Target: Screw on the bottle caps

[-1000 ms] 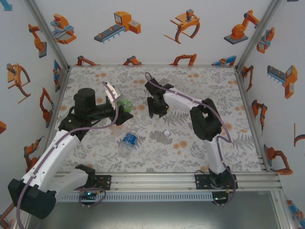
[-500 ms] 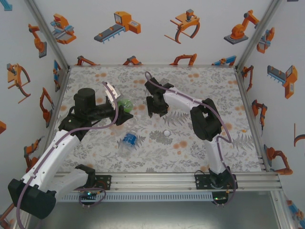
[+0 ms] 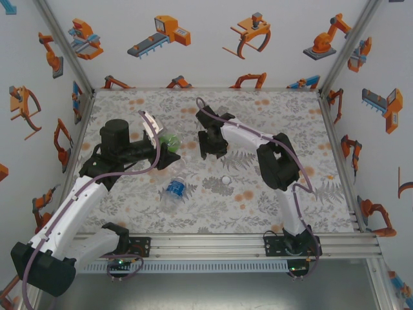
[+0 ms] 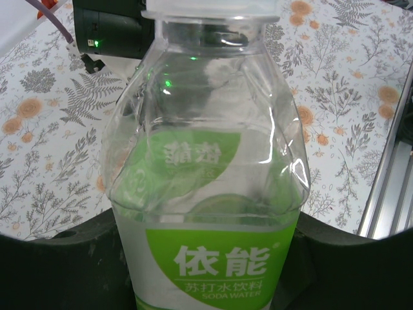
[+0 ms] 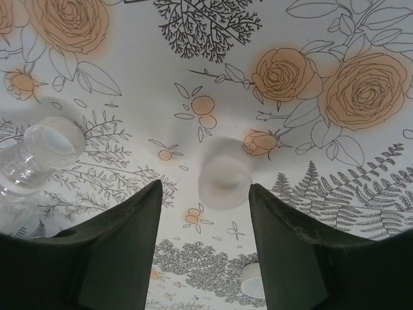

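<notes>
**A:** Bottles — where did they sit from above?

**B:** The greenish bottle [image 3: 170,138] was clamped in the left gripper [image 3: 166,150] over the floral table [image 3: 290,123], left of its centre. The blue-label bottle [image 3: 174,188] lay nearer the arm bases. A loose cap [image 3: 226,179] rested to its right, apart from it.

**A:** And the right gripper [image 3: 210,145]?

**B:** It pointed down near the greenish bottle, on its right. From that height I couldn't tell whether it was spread or pressed together.

**A:** Left wrist camera?

**B:** Its fingers [image 4: 58,265] pressed on both sides of the green label, pinching the greenish bottle, which stood upright in the frame. A whitish rim showed at the top edge — cap or neck ring, I couldn't say.

**A:** Right wrist camera?

**B:** Its fingers [image 5: 122,252] were spread wider than the blurred cap [image 5: 224,183] between their tips. That cap sat closer to the right-hand finger; touching or not, I couldn't tell. A clear bottle [image 5: 40,152] stood off to the left, seen from above, and another cap [image 5: 251,279] lay lower in the frame, on the table.
</notes>
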Action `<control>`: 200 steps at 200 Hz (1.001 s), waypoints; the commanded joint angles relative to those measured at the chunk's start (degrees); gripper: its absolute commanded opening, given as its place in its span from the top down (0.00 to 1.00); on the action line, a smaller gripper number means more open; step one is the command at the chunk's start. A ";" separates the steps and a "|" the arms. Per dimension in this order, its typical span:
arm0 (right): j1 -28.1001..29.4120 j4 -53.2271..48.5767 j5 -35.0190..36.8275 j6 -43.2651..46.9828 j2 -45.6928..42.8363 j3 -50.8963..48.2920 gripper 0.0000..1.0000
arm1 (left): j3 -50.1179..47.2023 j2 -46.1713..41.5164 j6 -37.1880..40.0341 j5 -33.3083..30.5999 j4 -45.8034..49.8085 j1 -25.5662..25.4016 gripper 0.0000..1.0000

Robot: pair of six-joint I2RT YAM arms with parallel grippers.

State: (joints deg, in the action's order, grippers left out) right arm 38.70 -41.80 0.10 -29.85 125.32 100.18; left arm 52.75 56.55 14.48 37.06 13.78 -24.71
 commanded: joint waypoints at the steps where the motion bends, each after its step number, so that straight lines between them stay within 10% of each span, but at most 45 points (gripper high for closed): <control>1: -0.20 -2.34 1.31 1.08 1.05 1.42 0.46 | 0.86 -0.15 1.08 0.62 -0.14 -0.14 1.00; 200: -0.15 -1.52 -1.24 0.07 -1.23 2.04 0.54 | 0.95 -0.08 1.08 0.59 0.05 -0.01 1.00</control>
State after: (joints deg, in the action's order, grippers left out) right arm 38.70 -42.63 -0.64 -29.71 125.99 100.77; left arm 52.75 56.55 14.48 37.06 13.82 -24.71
